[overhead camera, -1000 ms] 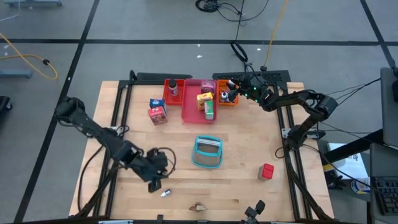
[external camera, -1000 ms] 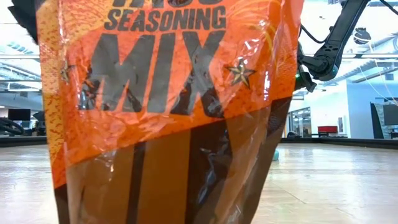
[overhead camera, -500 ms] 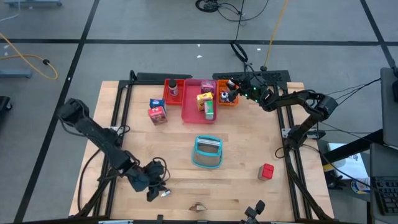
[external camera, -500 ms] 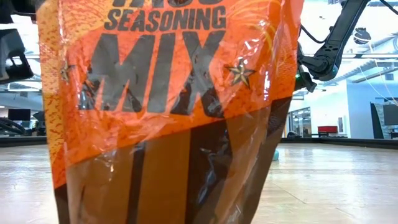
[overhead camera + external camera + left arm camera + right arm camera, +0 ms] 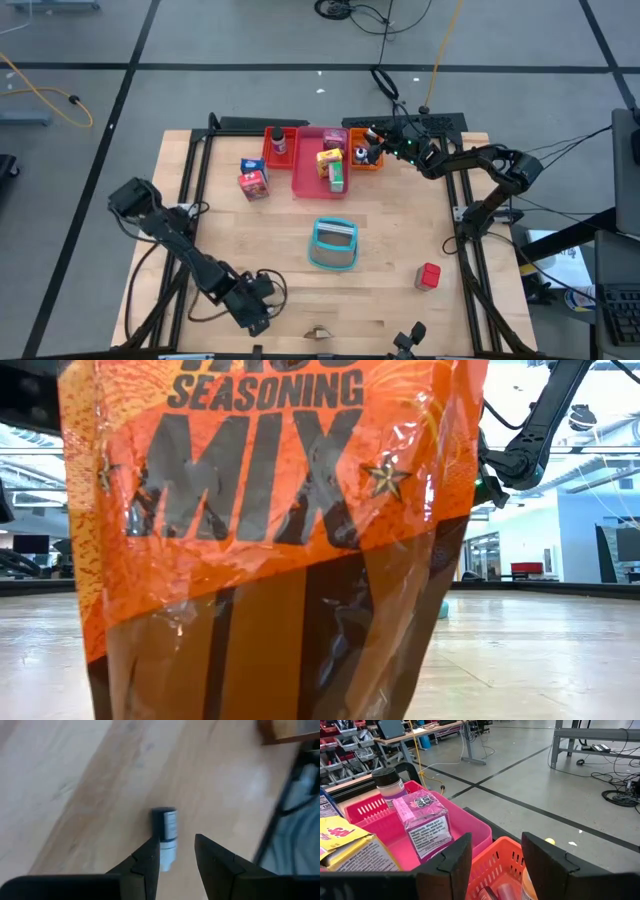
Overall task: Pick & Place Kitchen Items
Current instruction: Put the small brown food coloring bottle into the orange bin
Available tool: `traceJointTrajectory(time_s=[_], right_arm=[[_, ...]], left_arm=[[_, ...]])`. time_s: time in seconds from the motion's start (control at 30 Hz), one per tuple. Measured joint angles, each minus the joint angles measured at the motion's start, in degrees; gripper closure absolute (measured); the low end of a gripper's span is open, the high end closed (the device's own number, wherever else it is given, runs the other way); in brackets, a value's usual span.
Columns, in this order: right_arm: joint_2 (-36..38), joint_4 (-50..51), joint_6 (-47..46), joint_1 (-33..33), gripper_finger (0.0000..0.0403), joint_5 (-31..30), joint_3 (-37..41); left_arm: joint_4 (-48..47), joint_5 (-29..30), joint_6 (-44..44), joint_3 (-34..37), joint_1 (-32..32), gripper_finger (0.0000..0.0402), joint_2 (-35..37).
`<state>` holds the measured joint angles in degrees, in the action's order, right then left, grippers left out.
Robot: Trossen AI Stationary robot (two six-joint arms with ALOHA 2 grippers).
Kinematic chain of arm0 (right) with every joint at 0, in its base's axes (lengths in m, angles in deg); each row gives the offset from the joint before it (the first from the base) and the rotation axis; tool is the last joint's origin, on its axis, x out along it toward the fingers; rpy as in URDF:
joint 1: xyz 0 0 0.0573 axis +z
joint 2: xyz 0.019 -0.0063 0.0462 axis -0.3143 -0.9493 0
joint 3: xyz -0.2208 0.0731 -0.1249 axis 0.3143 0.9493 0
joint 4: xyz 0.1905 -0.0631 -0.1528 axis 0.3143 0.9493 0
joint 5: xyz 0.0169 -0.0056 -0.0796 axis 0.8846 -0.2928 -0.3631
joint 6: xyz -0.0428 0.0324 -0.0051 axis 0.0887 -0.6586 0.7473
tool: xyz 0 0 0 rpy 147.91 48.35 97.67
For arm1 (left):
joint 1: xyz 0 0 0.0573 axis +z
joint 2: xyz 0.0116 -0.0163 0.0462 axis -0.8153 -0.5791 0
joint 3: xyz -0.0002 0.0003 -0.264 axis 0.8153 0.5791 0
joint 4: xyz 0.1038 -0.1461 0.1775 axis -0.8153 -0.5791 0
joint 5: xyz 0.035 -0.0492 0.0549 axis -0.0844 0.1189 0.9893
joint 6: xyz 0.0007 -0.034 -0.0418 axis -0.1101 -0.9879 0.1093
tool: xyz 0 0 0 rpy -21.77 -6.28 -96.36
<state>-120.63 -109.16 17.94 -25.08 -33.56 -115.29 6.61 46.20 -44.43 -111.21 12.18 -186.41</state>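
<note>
A small white vial with a dark cap lies on its side on the wooden table near the front edge. My left gripper points steeply down over it, open. The vial's white end reaches in beside one fingertip. In the high view the gripper hides the vial. My right gripper hovers open and almost level over the orange tray at the far right, with nothing between its fingers. A pink carton stands in the pink tray. My left gripper comes at the vial from above, its fingers running roughly along it. The vial's white end lies right against one finger. Whether that finger touches it I cannot tell. The vial rests flat on the table.
The pink tray also holds yellow and green cartons. A bottle stands in the red tray. Two cartons stand left of the trays. A teal basket sits mid-table and a red cube at the right. An orange seasoning packet blocks the low view.
My left gripper has sunk toward the table's near edge and come down over the vial, rolling about its own axis on the way. Its fingers stay open. The vial has not moved.
</note>
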Motion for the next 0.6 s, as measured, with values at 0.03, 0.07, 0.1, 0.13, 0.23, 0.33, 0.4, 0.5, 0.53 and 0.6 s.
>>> traceJointTrajectory(time_s=[0.03,0.07,0.1,0.13,0.23,0.33,0.4,0.5,0.53,0.6], right_arm=[[0.00,0.05,0.00,0.00,0.0239,-0.02,0.00],[0.00,0.28,0.00,0.00,0.0238,0.00,0.00],[0.00,0.51,0.00,0.00,0.0238,-0.03,0.00],[0.00,0.62,0.00,0.00,0.0239,-0.03,0.00],[0.00,0.76,0.00,0.00,0.0241,-0.04,0.00],[0.00,0.78,0.00,0.00,0.0242,-0.03,0.00],[0.00,0.98,0.00,0.00,0.0242,-0.04,0.00],[0.00,1.22,0.00,0.00,0.0241,-0.04,0.00],[0.00,1.20,0.00,0.00,0.0242,-0.04,0.00],[0.00,1.23,0.00,0.00,0.0243,-0.02,0.00]], left_arm=[[-1.21,-0.26,-0.27,-0.78,0.08,0.0275,-0.62],[-1.56,-0.30,-0.31,-1.51,0.25,0.0275,-1.21],[-1.32,-0.31,-0.34,-2.19,0.44,0.0275,-1.79],[-1.19,-0.35,-0.32,-2.78,0.60,0.0275,-2.33],[-3.17,-1.77,0.29,-4.40,1.09,0.0275,-4.20],[-5.18,-4.60,0.71,-5.45,1.76,0.0275,-6.40],[-5.13,-6.38,0.75,-5.78,2.13,0.0275,-7.48],[-5.98,-7.29,0.89,-5.94,2.88,0.0275,-8.90],[-7.11,-7.47,0.56,-6.00,3.11,0.0275,-9.12],[-8.73,-8.16,0.59,-6.01,3.53,0.0279,-9.22]])
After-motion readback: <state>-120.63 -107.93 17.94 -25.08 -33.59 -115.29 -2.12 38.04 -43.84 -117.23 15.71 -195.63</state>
